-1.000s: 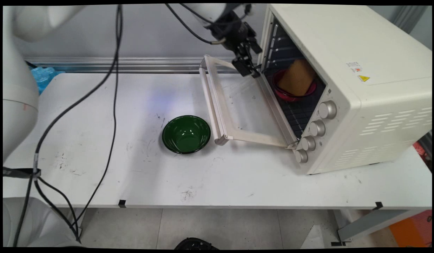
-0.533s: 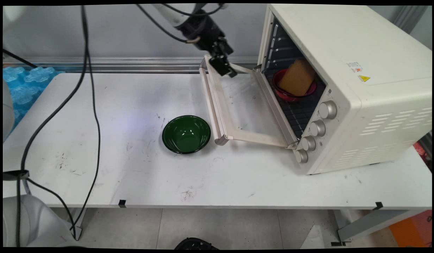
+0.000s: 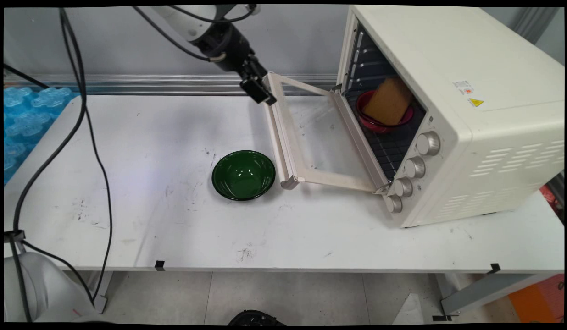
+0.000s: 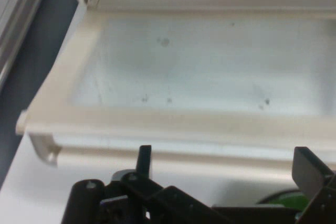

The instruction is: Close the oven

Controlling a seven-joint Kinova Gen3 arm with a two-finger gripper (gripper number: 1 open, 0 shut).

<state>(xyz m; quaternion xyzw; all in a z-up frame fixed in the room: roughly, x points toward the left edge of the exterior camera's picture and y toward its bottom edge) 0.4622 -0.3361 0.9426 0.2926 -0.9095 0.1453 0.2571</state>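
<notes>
1. The gripper (image 3: pixel 260 94) is hanging at the far left corner of the open oven door (image 3: pixel 311 137), just beside the door's handle (image 3: pixel 276 137), above the desk (image 3: pixel 173 220).
2. In the hand view the gripper (image 4: pixel 226 174) is looking across the handle (image 4: pixel 173 153) and the door (image 4: pixel 199 61) toward the oven; the jaws are standing open, spread wide with nothing between them, one finger (image 4: pixel 144 158) and the other (image 4: pixel 310 174) well apart.
3. The oven (image 3: pixel 448 114) is sitting on the desk's right side, with its door lying folded down toward the left and four knobs (image 3: pixel 414 167) running down its front.
4. Inside the oven a red bowl (image 3: pixel 384 120) is resting on the rack, and a tan sponge-like block (image 3: pixel 388 101) is leaning tilted in the bowl.
5. A green bowl (image 3: pixel 243 175) is standing upright on the desk just beside the near end of the door handle, well apart from the gripper.
6. Black cables (image 3: pixel 88 137) are hanging down at the left over the desk.
7. Blue bubble-like packing (image 3: pixel 24 114) is lying past the desk's left edge.
</notes>
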